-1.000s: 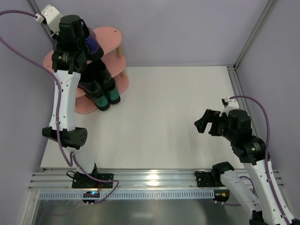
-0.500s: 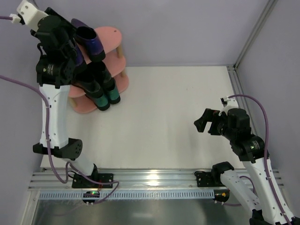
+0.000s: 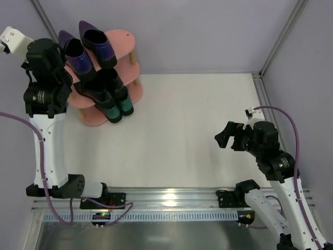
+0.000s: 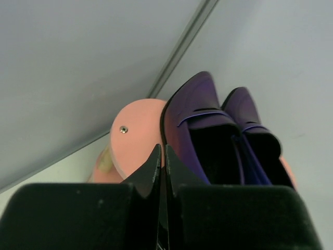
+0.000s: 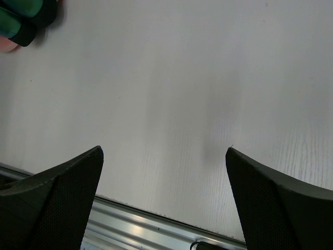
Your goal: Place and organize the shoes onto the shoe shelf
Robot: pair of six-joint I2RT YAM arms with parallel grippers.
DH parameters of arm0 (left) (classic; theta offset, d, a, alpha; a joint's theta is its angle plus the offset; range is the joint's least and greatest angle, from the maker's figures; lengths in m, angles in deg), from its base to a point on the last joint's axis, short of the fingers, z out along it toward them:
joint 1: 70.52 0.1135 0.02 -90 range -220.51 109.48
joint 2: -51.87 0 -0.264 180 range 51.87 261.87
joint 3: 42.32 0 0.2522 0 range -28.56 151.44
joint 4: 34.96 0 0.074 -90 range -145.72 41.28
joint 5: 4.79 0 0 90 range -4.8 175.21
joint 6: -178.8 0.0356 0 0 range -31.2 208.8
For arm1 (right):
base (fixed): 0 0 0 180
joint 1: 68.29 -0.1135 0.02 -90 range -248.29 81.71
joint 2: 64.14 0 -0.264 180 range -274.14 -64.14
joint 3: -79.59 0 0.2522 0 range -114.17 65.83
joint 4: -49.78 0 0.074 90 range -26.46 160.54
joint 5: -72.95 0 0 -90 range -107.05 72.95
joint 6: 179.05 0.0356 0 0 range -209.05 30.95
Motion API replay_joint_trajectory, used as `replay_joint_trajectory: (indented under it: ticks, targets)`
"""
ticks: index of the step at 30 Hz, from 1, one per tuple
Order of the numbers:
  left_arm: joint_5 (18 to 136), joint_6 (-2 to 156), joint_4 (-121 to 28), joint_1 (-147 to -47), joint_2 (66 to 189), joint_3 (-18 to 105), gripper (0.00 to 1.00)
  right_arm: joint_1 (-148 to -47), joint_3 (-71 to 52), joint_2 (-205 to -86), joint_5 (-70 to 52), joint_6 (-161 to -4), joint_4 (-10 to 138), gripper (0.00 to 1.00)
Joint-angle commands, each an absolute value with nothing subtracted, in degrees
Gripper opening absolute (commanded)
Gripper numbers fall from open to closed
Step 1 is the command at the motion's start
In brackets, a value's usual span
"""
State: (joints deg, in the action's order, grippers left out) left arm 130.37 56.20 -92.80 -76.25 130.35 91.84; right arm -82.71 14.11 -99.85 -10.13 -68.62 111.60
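Observation:
The pink shoe shelf (image 3: 120, 44) stands at the far left of the table. A pair of purple shoes (image 3: 78, 54) lies side by side on its top board. Black shoes (image 3: 106, 86) sit on the middle tier and teal-green ones (image 3: 118, 108) on the bottom. In the left wrist view my left gripper (image 4: 162, 151) is shut and empty, just behind the purple shoes' (image 4: 205, 130) heels and off the top board (image 4: 136, 140). My right gripper (image 3: 225, 138) hovers open over bare table at the right, with nothing between its fingers (image 5: 62, 182).
Lilac walls close in the back and both sides, and the left wall is close behind the left arm (image 3: 44, 104). An aluminium rail (image 3: 171, 198) runs along the near edge. The right wrist view catches the teal shoes' heels (image 5: 21, 21) at its top left corner.
My left arm has drawn back leftward from over the shelf and its jaws have shut. Both purple shoes now show uncovered on the top tier. The right arm has not moved.

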Motion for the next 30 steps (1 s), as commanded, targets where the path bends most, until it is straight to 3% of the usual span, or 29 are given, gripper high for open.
replay_joint_trajectory:
  ticks: [1, 14, 20, 30]
  targets:
    - [127.0, 53.0, -99.1, -72.4, 134.4, 91.0, 0.00, -83.0, 13.6, -99.1, -9.1, -69.5, 110.5, 1.00]
    - [126.2, 50.0, -100.1, -70.8, 138.1, 85.4, 0.00, -83.0, 13.9, -98.8, -9.3, -69.5, 110.9, 1.00]
    - [115.0, 48.2, -90.5, -68.9, 134.8, 76.8, 0.00, -82.9, 14.2, -98.9, -9.6, -69.5, 110.8, 1.00]
    - [105.1, 44.9, -82.8, -68.8, 133.5, 73.6, 0.00, -82.9, 14.7, -98.4, -10.3, -69.4, 110.9, 1.00]
